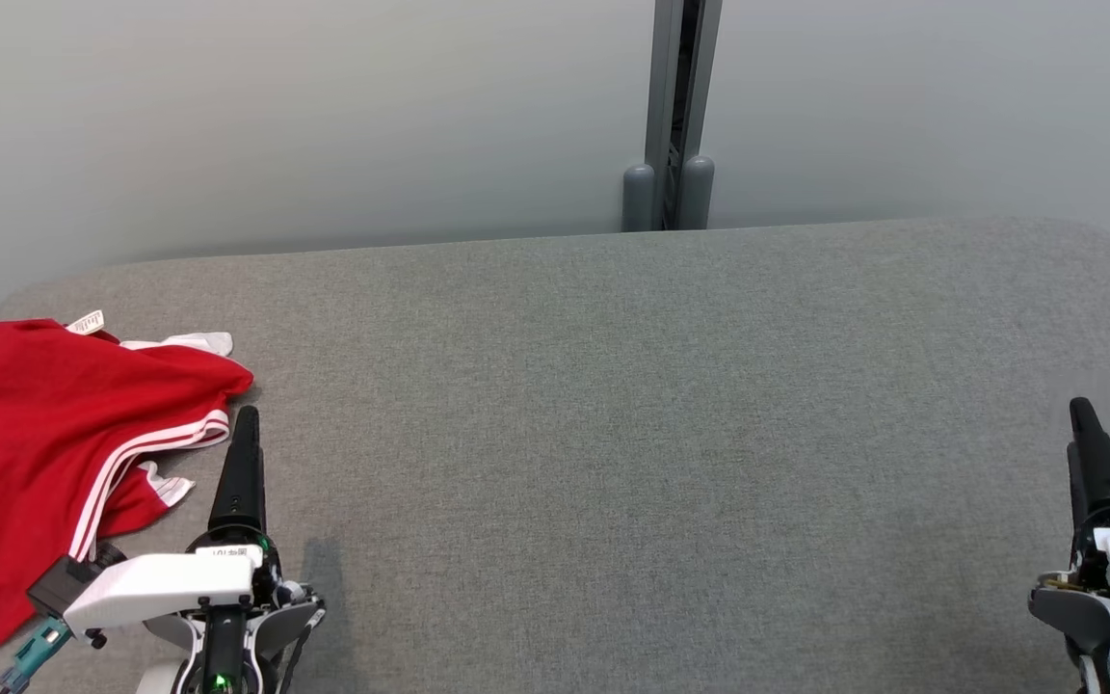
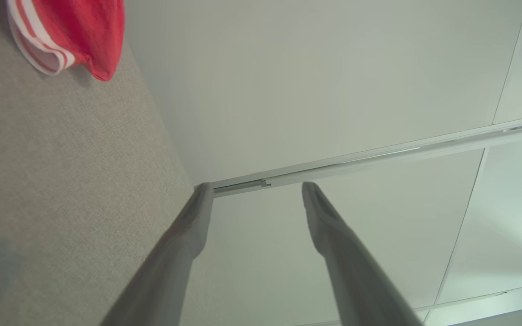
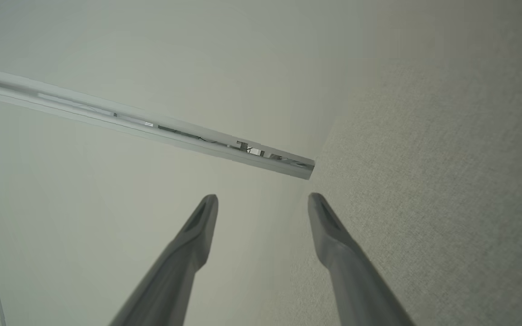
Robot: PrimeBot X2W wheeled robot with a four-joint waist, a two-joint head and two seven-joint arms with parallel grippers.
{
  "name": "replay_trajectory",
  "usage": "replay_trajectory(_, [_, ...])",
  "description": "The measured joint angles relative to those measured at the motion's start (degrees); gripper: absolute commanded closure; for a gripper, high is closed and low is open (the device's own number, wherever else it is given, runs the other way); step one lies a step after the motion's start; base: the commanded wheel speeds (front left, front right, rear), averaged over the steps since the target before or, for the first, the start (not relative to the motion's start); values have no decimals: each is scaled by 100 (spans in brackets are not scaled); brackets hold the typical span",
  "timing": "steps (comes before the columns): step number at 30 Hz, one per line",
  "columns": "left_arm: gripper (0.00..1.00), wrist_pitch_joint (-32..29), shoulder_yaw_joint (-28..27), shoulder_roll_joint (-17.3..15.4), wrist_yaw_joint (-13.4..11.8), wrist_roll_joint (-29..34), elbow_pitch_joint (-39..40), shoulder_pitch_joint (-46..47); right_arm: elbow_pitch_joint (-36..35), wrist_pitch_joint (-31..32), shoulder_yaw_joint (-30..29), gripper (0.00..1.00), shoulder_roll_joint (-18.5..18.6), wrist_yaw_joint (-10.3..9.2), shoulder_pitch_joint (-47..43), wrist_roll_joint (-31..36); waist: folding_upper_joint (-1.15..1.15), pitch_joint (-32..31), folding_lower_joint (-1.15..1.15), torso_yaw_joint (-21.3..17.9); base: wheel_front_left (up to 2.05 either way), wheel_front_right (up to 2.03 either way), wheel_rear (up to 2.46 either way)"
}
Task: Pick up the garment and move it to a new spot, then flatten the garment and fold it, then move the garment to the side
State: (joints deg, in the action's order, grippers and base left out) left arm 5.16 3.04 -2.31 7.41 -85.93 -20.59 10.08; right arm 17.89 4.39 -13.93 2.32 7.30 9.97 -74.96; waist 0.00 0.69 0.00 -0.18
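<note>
grey felt table (image 1: 671,405), pale wall (image 1: 324,116)

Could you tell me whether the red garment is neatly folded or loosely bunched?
Loosely bunched: the red garment lies rumpled on the grey surface, its striped hem curling and a label exposed.

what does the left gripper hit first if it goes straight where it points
Likely the pale wall panel behind the grey fabric table; the red garment with white stripes lies left of that line, though depth is unclear.
</note>
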Motion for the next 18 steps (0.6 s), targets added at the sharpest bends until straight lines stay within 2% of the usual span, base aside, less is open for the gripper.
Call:
replay_trajectory(7, [0,101,-69,-7,0,521,318,-60,-348,-202,157,0,116,0,37,1078,0,6,0,3,0,0,0])
replay_trajectory(18, [0,253,-62,-14,0,1700,989,-264,-921,-494,443,0,218,1,151,2509,0,13,0,30,0,0,0])
